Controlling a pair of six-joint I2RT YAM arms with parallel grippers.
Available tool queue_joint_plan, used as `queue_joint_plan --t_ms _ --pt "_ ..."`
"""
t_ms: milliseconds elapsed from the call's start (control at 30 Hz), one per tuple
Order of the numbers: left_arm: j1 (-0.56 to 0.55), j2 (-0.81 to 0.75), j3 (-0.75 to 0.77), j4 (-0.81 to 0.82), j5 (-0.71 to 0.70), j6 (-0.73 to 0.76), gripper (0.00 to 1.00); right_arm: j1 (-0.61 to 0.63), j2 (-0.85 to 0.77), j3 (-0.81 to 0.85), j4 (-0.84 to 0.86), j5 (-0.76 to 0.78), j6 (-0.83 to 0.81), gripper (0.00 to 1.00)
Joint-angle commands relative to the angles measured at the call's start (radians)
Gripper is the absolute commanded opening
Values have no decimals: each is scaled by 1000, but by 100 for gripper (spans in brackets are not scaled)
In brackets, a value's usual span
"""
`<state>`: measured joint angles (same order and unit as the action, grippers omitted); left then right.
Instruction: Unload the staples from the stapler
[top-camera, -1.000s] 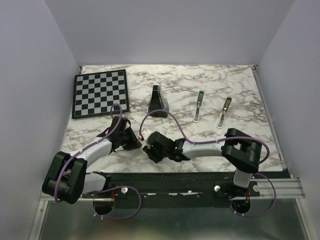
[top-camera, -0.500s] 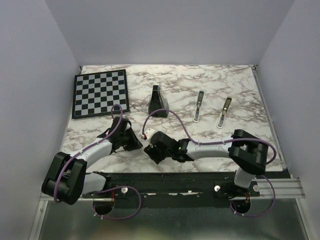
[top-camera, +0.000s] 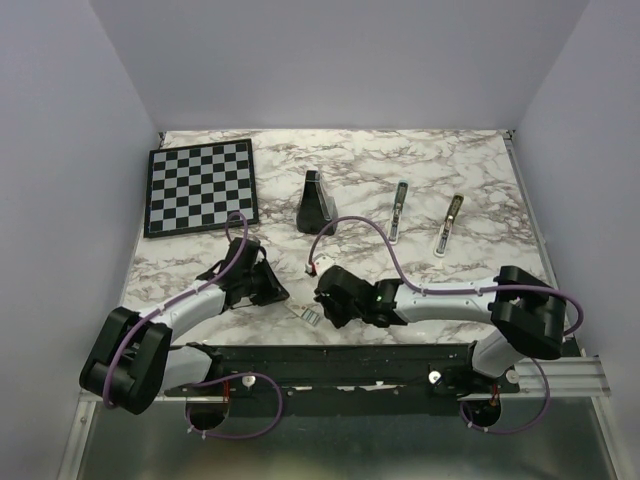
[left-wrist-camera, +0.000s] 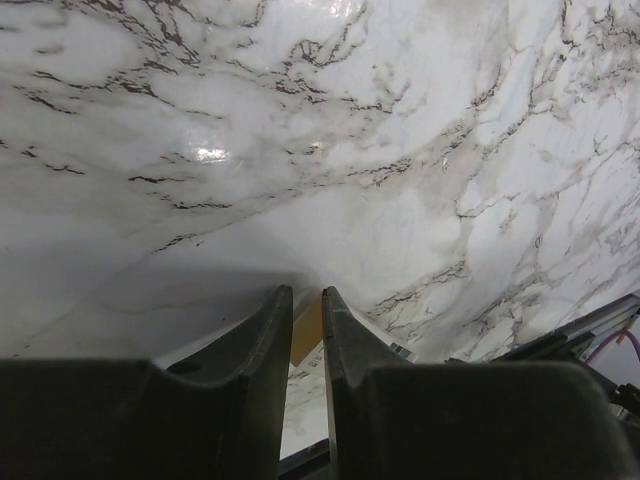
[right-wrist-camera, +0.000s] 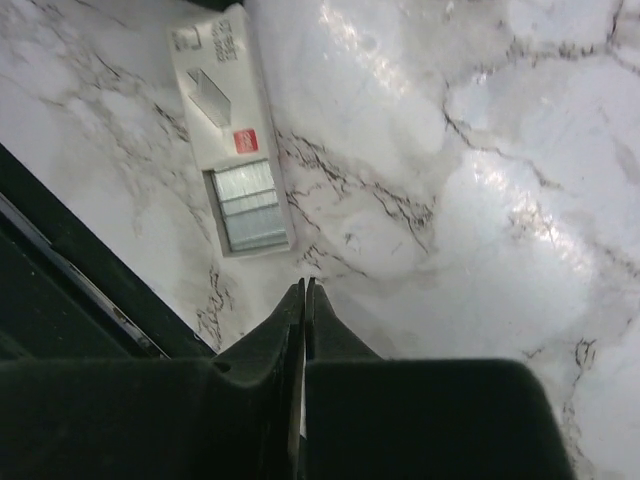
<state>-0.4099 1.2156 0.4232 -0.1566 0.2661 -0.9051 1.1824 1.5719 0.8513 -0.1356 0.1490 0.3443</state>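
From above, we see the stapler lying flat on the marble bench, right of centre and nearer the far edge, well apart from both arms. A second slim bar lies near it toward the right edge. A black wedge stands to the stapler's left, and a chessboard fills the far left corner. Close to the near edge, the left gripper and right gripper face each other. A small white pack holding the staples lies on the bench between them, its far end at the left gripper's fingertips.

In the left wrist view, we see its fingers standing almost together with only a thin slit between them. A tan sliver shows in that slit, and we cannot tell whether it is pinched.

In the right wrist view, the fingers are pressed tight together with nothing between them. The staples show as ridged silver strips in the pack's near end, just beyond the tips.
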Motion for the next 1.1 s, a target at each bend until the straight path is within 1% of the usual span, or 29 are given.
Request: queue_joint_plan --t_ms 0,133,267,600,667,833,1067 --pt "-10 2 -40 -75 -33 8 27 -1 4 -40 -52 -9 117 9" --pt "-10 5 -40 -69 -33 5 27 3 17 -77 25 -43 147 8" --pt "-10 5 -41 -72 -34 6 27 19 57 -67 65 -11 170 8" --pt "-13 -8 -55 -69 -31 -9 27 69 123 6 90 79 226 8" --pt "-17 -13 -60 -70 -34 -14 27 74 131 6 96 116 263 8" --pt "-21 -16 -63 -67 -38 -23 27 79 152 8 106 178 297 8" --pt "-29 -13 -80 -43 -34 -37 27 79 168 12 126 184 302 9"
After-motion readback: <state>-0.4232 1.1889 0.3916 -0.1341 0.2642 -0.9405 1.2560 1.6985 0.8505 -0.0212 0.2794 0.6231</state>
